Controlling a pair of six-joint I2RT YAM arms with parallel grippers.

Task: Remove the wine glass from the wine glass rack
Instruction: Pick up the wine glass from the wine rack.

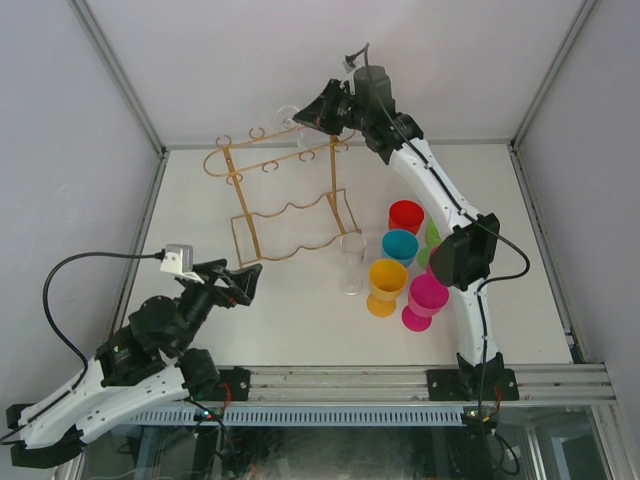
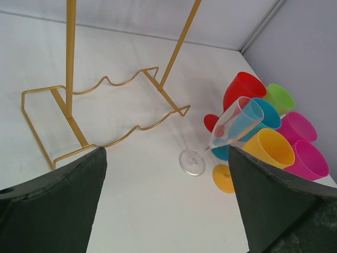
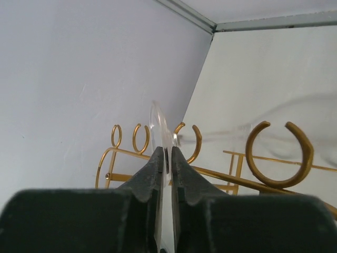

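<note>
Black fingers of the right gripper [image 3: 164, 154] fill the foreground of the right wrist view. They are pressed together on the thin, edge-on foot of the clear wine glass [image 3: 158, 120]. That glass sits at the top of the gold wire wine glass rack [image 3: 278, 184], dead ahead of the fingertips among the curled rail ends. Bowl and stem show faintly, so its long axis is judged to hang downward below the rails.

Top view: right gripper [image 1: 298, 120] is at the rack's far top rail; left gripper [image 1: 243, 283] rests near left, well apart from it.

Left wrist view: left fingers stand wide apart, holding nothing. They face the rack base, a clear flute [image 2: 231, 126] and coloured plastic cups [image 2: 271, 147].

Judgement: removal falls to the right gripper.
</note>
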